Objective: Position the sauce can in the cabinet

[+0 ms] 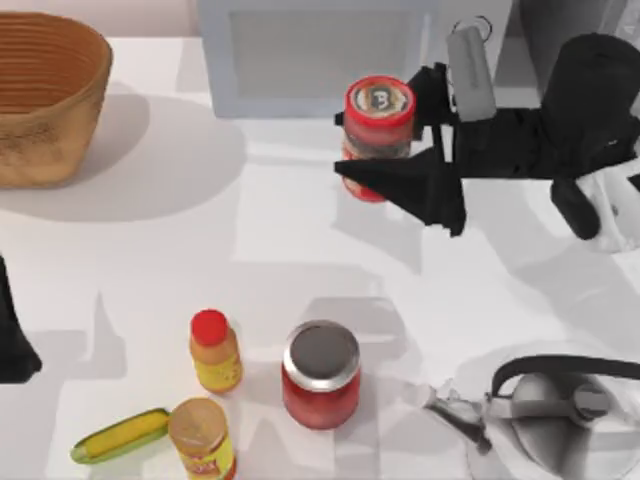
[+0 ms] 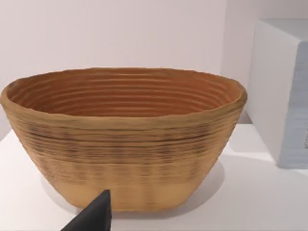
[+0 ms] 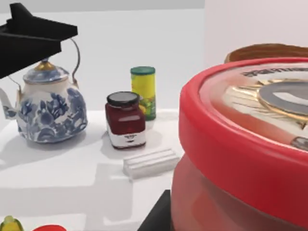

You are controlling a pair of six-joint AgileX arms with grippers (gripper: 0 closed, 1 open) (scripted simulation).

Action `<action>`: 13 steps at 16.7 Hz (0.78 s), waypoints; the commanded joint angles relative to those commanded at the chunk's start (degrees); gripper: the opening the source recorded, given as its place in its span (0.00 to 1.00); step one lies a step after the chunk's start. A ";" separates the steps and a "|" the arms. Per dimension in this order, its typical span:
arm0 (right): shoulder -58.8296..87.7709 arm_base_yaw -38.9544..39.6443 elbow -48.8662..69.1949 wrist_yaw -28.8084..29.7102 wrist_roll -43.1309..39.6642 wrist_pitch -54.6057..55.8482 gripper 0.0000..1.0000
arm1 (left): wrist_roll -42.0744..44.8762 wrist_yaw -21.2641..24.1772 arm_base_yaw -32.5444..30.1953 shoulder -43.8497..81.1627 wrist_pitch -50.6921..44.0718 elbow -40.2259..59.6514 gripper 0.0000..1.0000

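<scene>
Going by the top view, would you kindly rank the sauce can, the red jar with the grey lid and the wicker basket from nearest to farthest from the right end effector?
1. Sauce can: gripped in the right end effector, before the cabinet.
2. Red jar: front centre.
3. Wicker basket: back-left corner.

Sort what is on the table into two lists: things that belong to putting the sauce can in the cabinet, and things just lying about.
Belongs to the job:
sauce can, held in the right gripper
cabinet, at the table's far edge

Just lying about:
basket
red jar
yellow bottle
teapot
corn
yellow can
left gripper, parked at the left edge
</scene>
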 joint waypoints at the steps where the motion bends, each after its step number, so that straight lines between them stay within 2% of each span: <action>1: -1.16 -0.26 -1.00 0.98 0.07 -1.02 0.00 | 0.00 0.00 0.00 0.00 0.00 0.00 1.00; 5: -11.49 -3.04 -8.83 8.72 0.56 -8.93 0.00 | 0.00 0.00 0.00 0.00 0.00 0.00 1.00; 9: -26.60 -8.43 -18.51 22.09 0.33 -18.79 0.00 | 0.00 0.00 0.00 0.00 0.00 0.00 1.00; 13: -49.62 -13.27 -24.74 33.27 -1.03 -25.14 0.00 | 0.00 0.00 0.00 0.00 0.00 0.00 1.00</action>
